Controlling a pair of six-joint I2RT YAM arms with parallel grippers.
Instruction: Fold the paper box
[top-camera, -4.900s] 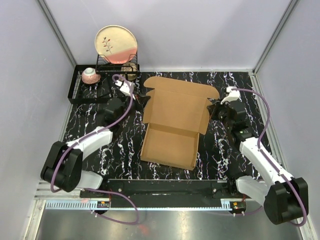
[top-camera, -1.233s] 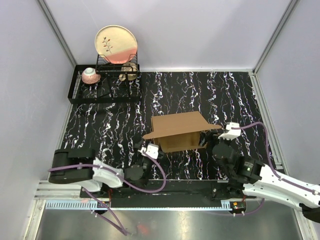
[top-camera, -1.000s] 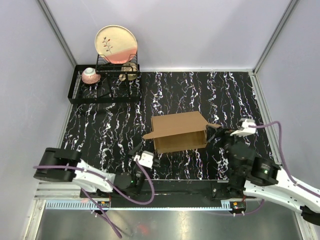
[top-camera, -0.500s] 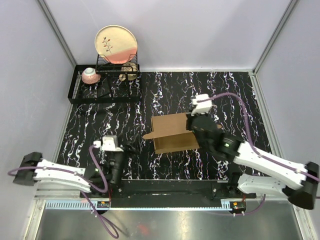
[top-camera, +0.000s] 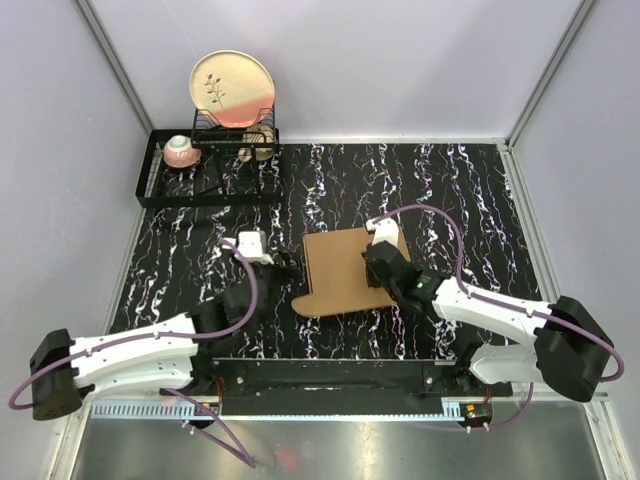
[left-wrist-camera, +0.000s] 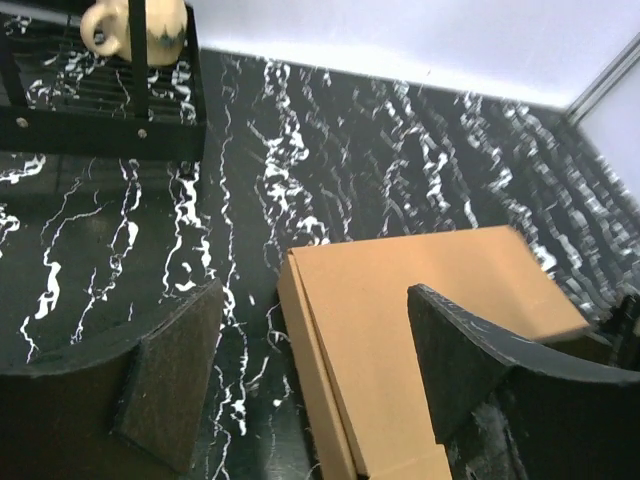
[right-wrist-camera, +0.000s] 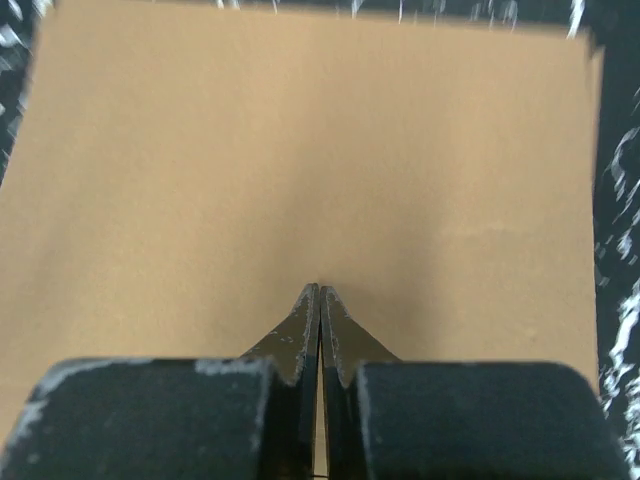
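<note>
Right gripper has snapped shut, pressing the paper box.

The paper box lay flat on the table, about midway across and nearer the front edge than the back. The right gripper stood over the box's right part, tips down at its top face. The left gripper sat just left of the box. In the far left corner stood a dish rack, with a plate upright at its back, a bowl in its left part and a mug at its right end
</note>
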